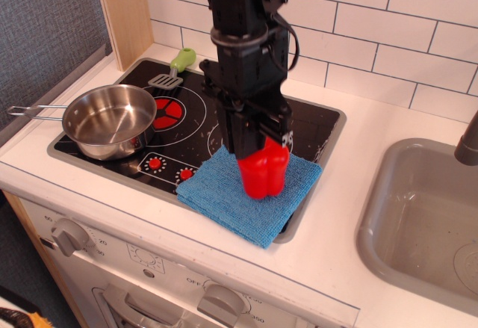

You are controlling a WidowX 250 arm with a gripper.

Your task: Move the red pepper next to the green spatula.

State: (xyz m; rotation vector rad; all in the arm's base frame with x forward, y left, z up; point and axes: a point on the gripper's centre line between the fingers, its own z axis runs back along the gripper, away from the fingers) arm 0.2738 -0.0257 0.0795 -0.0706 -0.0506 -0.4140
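The red pepper (264, 174) is over the blue cloth (221, 199) at the front right of the stovetop, tilted a little; its stem is hidden by the gripper. My black gripper (259, 147) comes down from above and is shut on the pepper's top. I cannot tell whether the pepper still touches the cloth. The green spatula (176, 67) lies at the back left of the stovetop, green handle toward the wall, grey blade toward the pan, well to the left of the pepper.
A steel saucepan (110, 121) with a long wire handle sits on the front-left burner. The black stovetop (314, 125) is set in a white counter. A grey sink (423, 220) is at the right. A wooden post (125, 14) stands at the back left.
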